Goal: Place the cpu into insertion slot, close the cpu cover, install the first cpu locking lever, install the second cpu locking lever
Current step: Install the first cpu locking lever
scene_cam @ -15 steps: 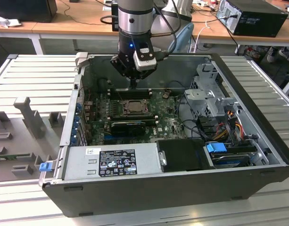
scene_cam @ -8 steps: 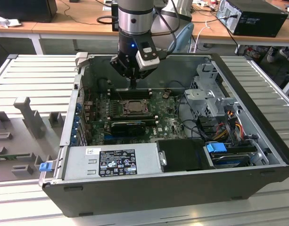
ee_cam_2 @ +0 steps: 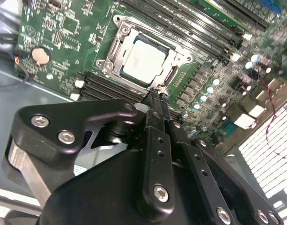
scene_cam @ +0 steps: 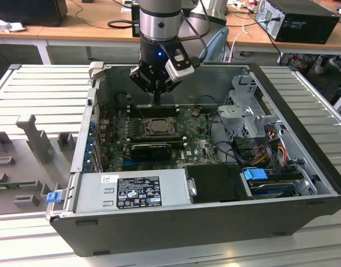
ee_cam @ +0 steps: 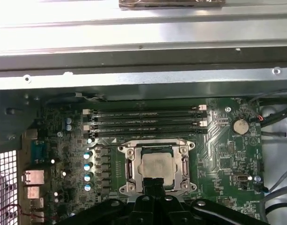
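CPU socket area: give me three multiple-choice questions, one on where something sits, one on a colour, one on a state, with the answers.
1. Where is the cpu?
A) seated in the insertion slot
B) lying loose beside it
C) tilted against its rim

2. What colour is the circuit board?
A) red
B) green
C) white

3. How is the cpu cover?
A) standing upright
B) taken off
C) lying flat around the cpu

Answers: 1 A, its silver top sits level inside the socket. 2 B, green shows all around the slot. 3 C, the frame lies flat with the chip in its window.
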Robot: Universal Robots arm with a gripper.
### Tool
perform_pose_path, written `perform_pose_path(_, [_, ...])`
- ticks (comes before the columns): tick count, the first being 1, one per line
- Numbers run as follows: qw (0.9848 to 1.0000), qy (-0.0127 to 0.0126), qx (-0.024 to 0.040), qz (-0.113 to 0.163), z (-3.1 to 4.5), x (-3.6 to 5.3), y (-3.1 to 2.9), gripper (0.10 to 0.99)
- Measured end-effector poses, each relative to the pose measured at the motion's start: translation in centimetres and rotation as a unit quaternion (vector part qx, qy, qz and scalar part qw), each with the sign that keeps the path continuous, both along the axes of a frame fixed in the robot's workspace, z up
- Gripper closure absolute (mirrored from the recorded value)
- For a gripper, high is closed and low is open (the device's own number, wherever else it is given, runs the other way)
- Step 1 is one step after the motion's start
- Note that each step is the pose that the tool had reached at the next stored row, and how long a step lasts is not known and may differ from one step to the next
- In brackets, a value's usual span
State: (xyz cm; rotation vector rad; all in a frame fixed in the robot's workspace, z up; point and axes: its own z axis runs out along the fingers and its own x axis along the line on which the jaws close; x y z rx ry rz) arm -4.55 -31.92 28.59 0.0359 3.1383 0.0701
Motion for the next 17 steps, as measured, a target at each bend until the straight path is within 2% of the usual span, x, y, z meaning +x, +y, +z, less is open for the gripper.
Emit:
perform_pose_path(4, [0.9996,0.0,0.0,0.027,0.0,0.0,0.0,0.98])
perform_pose_path(7, [0.9994,-0.0002,0.0009,0.035,-0.02,-0.29,-0.01,0.98])
perform_pose_path(12, [0.9994,-0.0001,0.0015,0.035,-0.07,-2.18,-0.02,0.98])
perform_pose_path(17, [0.9994,-0.0001,0.0015,0.035,-0.78,-4.04,-0.01,0.98])
